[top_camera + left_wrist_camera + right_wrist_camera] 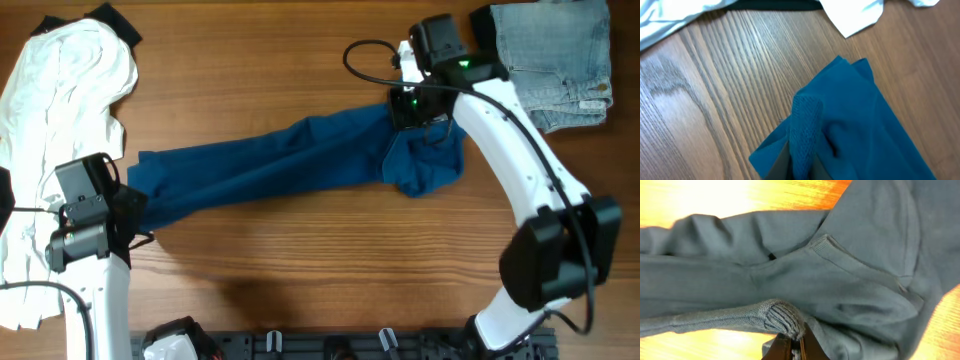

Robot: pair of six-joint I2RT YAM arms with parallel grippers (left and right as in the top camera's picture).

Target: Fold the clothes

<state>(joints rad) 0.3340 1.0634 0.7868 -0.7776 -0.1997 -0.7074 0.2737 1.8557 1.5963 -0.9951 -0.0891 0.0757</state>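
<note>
A blue pair of sweatpants [290, 160] lies stretched across the middle of the table. My left gripper [128, 205] is shut on its ribbed cuff end at the left; the cuff [802, 135] shows pinched between my fingers [800, 167] in the left wrist view. My right gripper [405, 105] is shut on the ribbed waistband at the right end; in the right wrist view the band [782, 317] sits between my fingers [797, 347], with the pants' body [850, 280] hanging beyond. The waist end [430, 165] bunches below my right gripper.
A white garment [55, 110] lies crumpled along the left side, partly under my left arm, with a black item [120, 25] at its top. Folded light-blue jeans [555, 60] lie at the back right corner. Bare wood runs along the front.
</note>
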